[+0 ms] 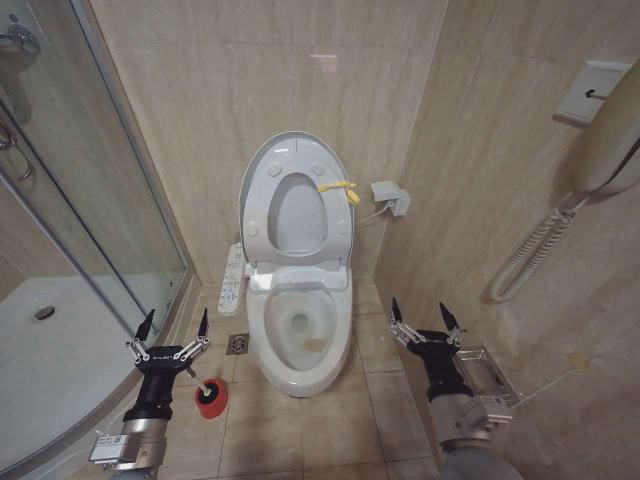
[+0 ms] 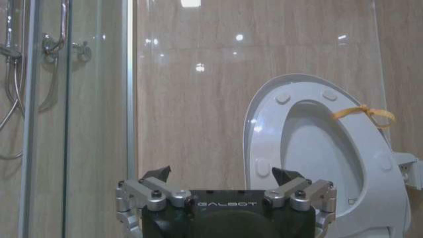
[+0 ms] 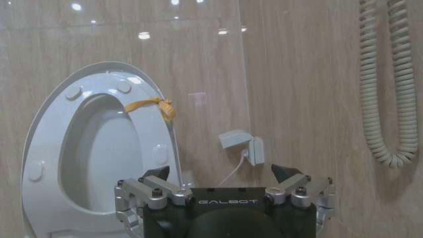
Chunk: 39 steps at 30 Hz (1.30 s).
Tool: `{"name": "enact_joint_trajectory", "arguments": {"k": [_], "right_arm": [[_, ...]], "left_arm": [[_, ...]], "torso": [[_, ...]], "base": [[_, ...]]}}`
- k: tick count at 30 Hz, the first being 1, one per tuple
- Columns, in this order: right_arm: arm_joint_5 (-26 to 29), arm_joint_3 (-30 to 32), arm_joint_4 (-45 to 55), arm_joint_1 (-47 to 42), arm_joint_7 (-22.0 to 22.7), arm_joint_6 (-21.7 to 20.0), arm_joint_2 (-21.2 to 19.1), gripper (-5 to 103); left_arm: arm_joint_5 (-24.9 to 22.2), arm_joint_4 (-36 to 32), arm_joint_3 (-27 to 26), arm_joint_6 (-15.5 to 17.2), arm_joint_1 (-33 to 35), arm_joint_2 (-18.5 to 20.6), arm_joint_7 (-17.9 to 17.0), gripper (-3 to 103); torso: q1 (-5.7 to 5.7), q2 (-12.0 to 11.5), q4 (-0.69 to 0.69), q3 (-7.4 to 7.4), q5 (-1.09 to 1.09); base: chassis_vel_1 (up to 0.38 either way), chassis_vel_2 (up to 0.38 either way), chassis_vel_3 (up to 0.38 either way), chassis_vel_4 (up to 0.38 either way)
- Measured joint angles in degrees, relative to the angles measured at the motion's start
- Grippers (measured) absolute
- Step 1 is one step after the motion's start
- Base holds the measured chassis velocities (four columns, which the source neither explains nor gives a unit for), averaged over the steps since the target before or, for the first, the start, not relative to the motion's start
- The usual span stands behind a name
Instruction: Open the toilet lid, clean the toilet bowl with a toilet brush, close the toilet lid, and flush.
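The toilet lid (image 1: 300, 215) stands raised against the back wall with the seat ring up in front of it and a yellow tie (image 1: 340, 190) at its edge. Below it the toilet bowl (image 1: 262, 340) is uncovered. On the floor to the bowl's left is the toilet brush (image 1: 211, 395) in its red holder, its handle mostly hidden behind my left arm. My left gripper (image 1: 175, 325) is open just above the brush and holds nothing. To the bowl's right my right gripper (image 1: 424, 312) is open and holds nothing. The wrist views show the open left gripper (image 2: 221, 173) and right gripper (image 3: 221, 171) facing the lid (image 2: 310, 134) (image 3: 99, 144).
A glass shower enclosure (image 1: 90, 200) with a white tray (image 1: 50, 350) fills the left side. A button-panel arm (image 1: 232, 280) and a floor drain (image 1: 239, 344) lie left of the bowl. A wall phone (image 1: 610, 150) with a coiled cord (image 3: 373, 89) hangs on the right wall, near a small socket box (image 1: 390, 197).
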Motion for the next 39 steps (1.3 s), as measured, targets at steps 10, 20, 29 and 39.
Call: {"name": "enact_joint_trajectory", "arguments": {"k": [10, 20, 29, 39], "right_arm": [[0.02, 0.00, -0.02, 0.01, 0.02, 0.00, -0.01, 100], [0.02, 0.00, -0.02, 0.01, 0.03, 0.00, -0.01, 100], [0.02, 0.00, -0.02, 0.01, 0.03, 0.00, -0.01, 100], [0.01, 0.00, -0.02, 0.01, 0.03, 0.00, -0.01, 100]], "left_arm": [[0.00, 0.00, 0.00, 0.00, 0.00, 0.00, 0.00, 100], [0.00, 0.00, 0.00, 0.00, 0.00, 0.00, 0.00, 100], [0.00, 0.00, 0.00, 0.00, 0.00, 0.00, 0.00, 100], [0.00, 0.00, 0.00, 0.00, 0.00, 0.00, 0.00, 100]], "torso": [[0.00, 0.00, 0.00, 0.00, 0.00], [0.00, 0.00, 0.00, 0.00, 0.00], [0.00, 0.00, 0.00, 0.00, 0.00], [0.00, 0.00, 0.00, 0.00, 0.00]], "base": [[0.000, 0.000, 0.000, 0.000], [0.000, 0.000, 0.000, 0.000], [0.000, 0.000, 0.000, 0.000], [0.000, 0.000, 0.000, 0.000]]}}
